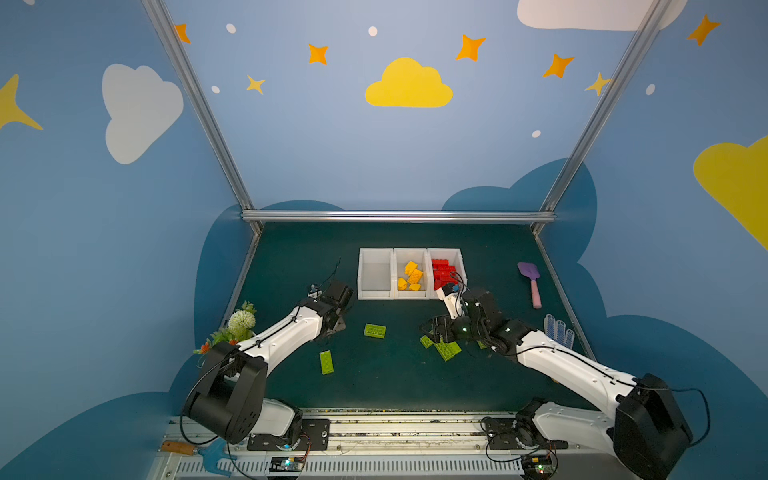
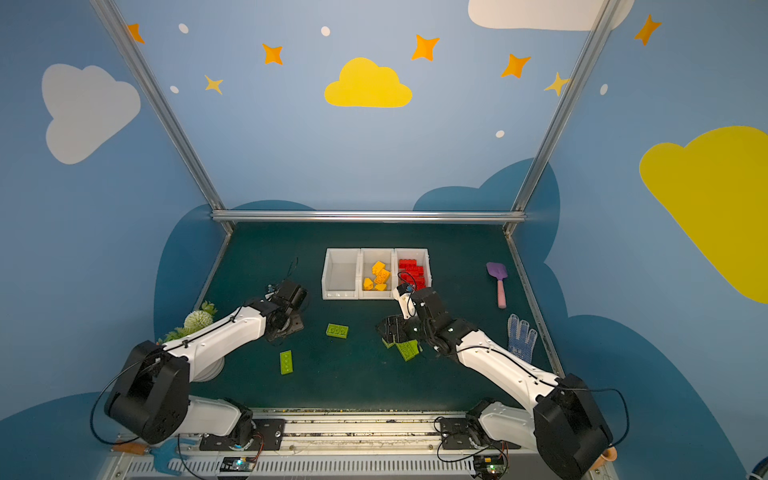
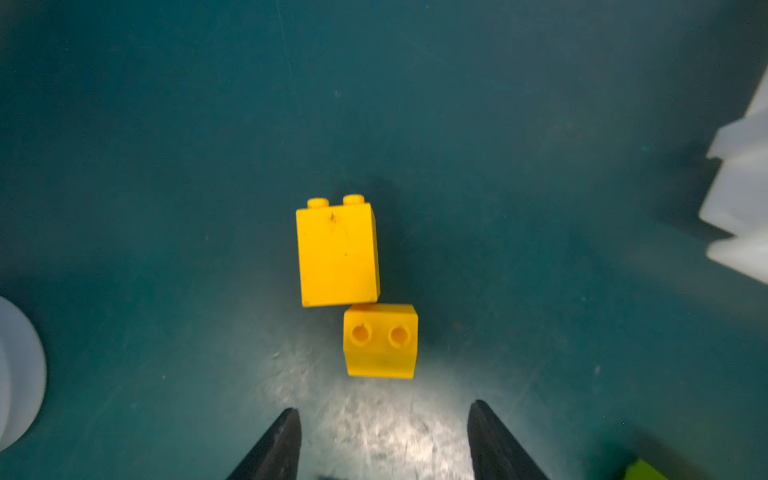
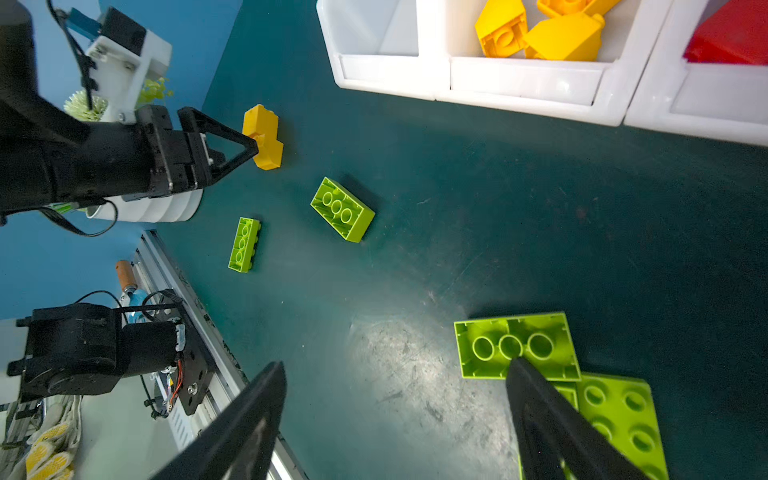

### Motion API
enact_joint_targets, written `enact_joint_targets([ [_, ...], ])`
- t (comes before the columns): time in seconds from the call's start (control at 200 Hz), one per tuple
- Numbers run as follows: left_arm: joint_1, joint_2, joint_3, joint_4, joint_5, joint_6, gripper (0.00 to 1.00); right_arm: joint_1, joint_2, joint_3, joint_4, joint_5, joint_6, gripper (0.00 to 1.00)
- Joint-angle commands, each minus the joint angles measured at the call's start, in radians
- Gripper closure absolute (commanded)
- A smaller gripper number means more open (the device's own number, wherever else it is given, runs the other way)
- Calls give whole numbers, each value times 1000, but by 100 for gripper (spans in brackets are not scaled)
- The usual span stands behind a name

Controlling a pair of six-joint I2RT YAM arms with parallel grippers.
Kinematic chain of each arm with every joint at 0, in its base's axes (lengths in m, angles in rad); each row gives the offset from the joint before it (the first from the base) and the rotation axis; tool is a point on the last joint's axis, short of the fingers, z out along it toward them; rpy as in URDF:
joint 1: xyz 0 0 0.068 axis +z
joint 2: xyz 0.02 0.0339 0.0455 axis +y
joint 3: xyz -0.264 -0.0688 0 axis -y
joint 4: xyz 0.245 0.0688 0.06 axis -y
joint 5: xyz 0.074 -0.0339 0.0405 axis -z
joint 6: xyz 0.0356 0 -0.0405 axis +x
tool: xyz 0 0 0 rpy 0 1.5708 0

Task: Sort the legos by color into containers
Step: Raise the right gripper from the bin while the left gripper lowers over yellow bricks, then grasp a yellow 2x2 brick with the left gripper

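Two yellow legos [image 3: 338, 253] [image 3: 380, 340] lie touching on the green mat, just ahead of my left gripper [image 3: 384, 409], which is open with nothing between its fingers. In both top views the left arm hides them. My right gripper [image 4: 392, 370] is open low over the mat; one finger overlaps a lime green lego [image 4: 515, 347] that lies studs down on a green plate [image 4: 623, 415]. Two more green legos [image 1: 375, 330] [image 1: 326, 362] lie between the arms. Three white containers stand at the back: one empty [image 1: 361, 274], one with yellow legos [image 1: 410, 294], one with red legos [image 1: 461, 262].
A purple and pink shovel [image 1: 531, 282] and a dotted glove [image 1: 559, 330] lie at the right edge. A white vase with flowers [image 1: 241, 322] stands by the left arm, close to the yellow legos. A wooden-handled garden fork lies on the front rail.
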Motion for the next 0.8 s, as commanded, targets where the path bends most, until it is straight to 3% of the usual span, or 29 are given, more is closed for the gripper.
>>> enact_joint_targets([
  [0.0,17,23,-7,67,-32,17,37,8,-14,-3,33,15,7,19],
  [0.21,37,93,-8,123,-22,29,37,9,17,-4,41,12,8,19],
  [0.796,43,186,3,184,27,37,60,6,89,11,43,14,9,19],
])
